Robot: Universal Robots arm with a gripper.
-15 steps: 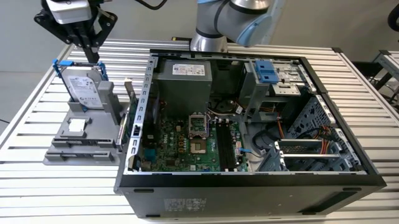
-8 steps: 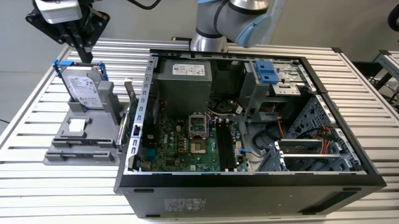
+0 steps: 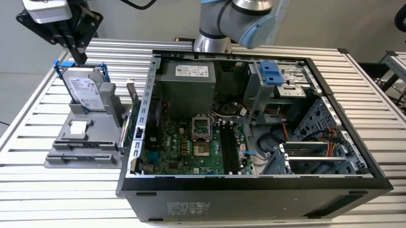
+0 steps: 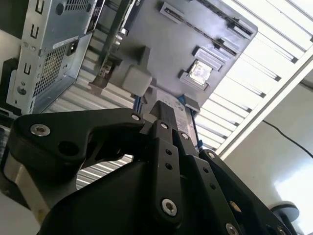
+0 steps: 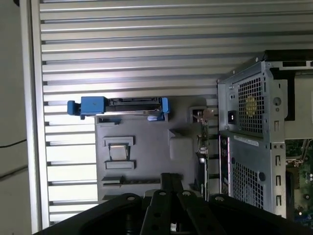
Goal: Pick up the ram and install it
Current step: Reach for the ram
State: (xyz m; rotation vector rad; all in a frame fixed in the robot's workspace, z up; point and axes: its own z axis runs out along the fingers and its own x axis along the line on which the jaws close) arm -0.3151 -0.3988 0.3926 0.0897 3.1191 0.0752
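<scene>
The ram (image 3: 129, 124) is a thin dark stick in a long low slot at the near end of the grey holder (image 3: 81, 140). It appears edge-on in both wrist views (image 5: 202, 147) (image 4: 113, 41). My gripper (image 3: 81, 60) hangs over the far end of the holder, just above the top edge of the silver hard drive in its blue frame (image 3: 83, 90), and well away from the ram. The black fingers (image 5: 169, 177) (image 4: 165, 113) are pressed together with nothing between them.
The case lies open with the motherboard (image 3: 190, 147), its long black slots (image 3: 229, 147), a grey power supply (image 3: 184, 85) and drive cages (image 3: 279, 78) exposed. The slatted metal table (image 3: 63, 190) runs to an edge on the exterior view's left. The arm's base (image 3: 212, 42) stands behind the case.
</scene>
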